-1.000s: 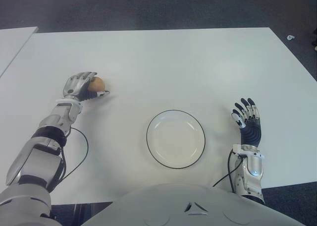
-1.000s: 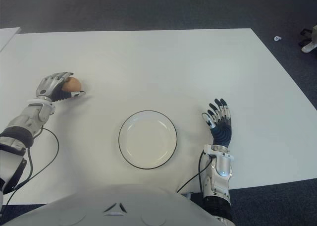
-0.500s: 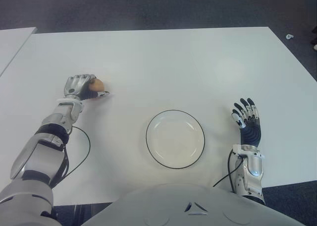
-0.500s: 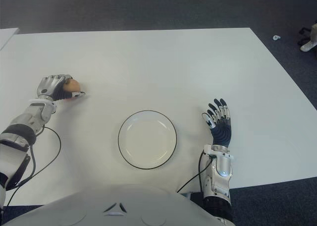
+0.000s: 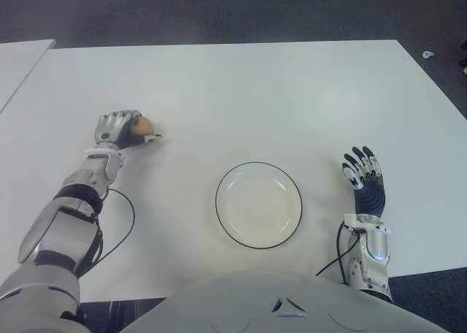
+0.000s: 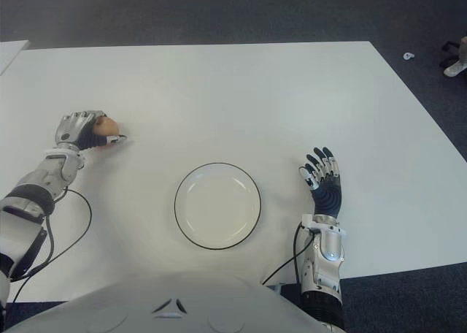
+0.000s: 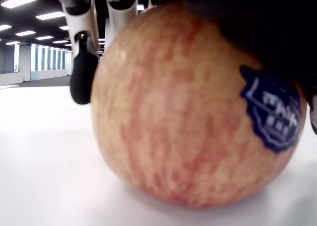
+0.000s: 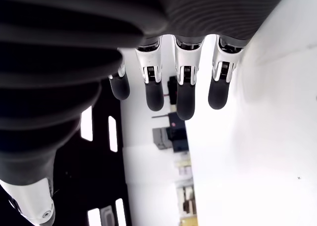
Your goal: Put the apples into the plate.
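Over on your left, the left hand (image 5: pixel 120 130) sits on the white table (image 5: pixel 241 92) with its fingers (image 5: pixel 111 121) curled over the apple (image 5: pixel 143 124), so you are gripping it: the silver knuckles arch across its top and the thumb tip presses in at the side facing the plate. From the left wrist view, the apple (image 7: pixel 198 107) rests on the tabletop under the palm, streaked red and yellow, with a blue sticker (image 7: pixel 271 116) on the skin and one dark fingertip (image 7: pixel 83 75) hanging just beyond it. Toward the middle, past your thumb and well apart from the fruit, the plate (image 5: pixel 258 204) lies flat, white with a thin dark rim, and holds nothing. A black cable (image 5: pixel 120 216) loops on the table beside the left forearm. Farther right, the right hand (image 5: pixel 363 180) shows just beside the plate's right edge, palm facing sideways toward the plate, fingers (image 5: pixel 359 165) spread and straight, holding nothing; in the right wrist view its four fingertips (image 8: pixel 153 89) hang loose in a row with the table beyond them.
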You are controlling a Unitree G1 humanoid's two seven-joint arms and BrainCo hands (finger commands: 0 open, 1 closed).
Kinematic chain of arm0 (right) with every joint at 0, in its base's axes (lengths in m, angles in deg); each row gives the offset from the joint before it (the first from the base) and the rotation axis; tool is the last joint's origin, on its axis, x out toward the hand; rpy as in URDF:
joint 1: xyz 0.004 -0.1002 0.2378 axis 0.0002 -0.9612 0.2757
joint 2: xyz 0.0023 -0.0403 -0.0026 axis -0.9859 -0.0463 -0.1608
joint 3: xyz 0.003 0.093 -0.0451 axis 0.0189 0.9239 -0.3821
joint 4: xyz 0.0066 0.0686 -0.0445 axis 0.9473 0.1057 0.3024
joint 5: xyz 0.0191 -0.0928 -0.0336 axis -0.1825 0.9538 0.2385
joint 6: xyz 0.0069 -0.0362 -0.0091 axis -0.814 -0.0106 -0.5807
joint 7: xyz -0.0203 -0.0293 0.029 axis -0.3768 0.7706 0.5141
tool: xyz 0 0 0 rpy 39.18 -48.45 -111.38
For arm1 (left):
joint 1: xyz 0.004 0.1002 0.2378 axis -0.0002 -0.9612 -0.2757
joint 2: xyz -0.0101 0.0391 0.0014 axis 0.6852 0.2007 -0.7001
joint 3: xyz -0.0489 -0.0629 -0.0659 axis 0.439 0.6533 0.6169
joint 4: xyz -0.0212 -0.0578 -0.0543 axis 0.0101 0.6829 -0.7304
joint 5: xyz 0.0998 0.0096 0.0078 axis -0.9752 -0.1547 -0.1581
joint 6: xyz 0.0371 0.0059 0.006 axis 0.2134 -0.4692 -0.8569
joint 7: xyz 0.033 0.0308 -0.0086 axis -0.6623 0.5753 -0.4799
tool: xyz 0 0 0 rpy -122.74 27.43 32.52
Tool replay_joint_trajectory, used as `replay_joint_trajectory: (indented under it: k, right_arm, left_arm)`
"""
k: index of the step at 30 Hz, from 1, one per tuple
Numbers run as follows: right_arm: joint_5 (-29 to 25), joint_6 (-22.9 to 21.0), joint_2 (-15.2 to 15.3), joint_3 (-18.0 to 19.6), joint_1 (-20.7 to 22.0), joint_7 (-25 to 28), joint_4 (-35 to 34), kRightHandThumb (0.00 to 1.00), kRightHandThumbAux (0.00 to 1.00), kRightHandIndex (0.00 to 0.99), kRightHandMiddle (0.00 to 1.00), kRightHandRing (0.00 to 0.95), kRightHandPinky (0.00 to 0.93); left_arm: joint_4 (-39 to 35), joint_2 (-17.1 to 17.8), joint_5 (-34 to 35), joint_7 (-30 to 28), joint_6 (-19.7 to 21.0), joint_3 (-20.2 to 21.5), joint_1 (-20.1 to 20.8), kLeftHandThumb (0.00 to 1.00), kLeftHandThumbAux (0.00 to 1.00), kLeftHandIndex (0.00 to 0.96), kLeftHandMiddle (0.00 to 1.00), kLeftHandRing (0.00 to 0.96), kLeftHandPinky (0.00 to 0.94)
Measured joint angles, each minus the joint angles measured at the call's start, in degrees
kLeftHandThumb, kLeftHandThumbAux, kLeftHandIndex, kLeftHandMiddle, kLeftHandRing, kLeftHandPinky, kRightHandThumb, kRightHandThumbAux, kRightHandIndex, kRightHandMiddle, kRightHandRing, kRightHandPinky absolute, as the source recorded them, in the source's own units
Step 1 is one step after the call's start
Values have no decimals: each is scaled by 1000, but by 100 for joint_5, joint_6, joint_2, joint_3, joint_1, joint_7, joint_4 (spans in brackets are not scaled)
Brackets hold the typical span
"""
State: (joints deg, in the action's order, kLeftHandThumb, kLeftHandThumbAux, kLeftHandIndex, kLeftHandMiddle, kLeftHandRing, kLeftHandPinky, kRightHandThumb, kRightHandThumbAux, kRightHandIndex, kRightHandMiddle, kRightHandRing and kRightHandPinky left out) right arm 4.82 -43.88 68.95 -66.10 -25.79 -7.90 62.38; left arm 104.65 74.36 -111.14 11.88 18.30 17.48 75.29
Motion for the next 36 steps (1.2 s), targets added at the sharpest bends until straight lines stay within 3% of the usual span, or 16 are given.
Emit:
replay_joint_trajectory:
  k: [21, 36]
  right_arm:
    - [3, -94, -30, 33, -59, -62, -93, 386, 661, 136, 187, 202, 242]
    - [21, -243, -46, 9, -102, -168, -197, 378, 669, 140, 187, 198, 242]
  left_arm:
    - [-3, -3, 336, -57, -243, 143, -78, 741, 693, 444, 788, 757, 657]
    - [-24, -3, 337, -100, -261, 184, -88, 743, 694, 444, 799, 770, 700]
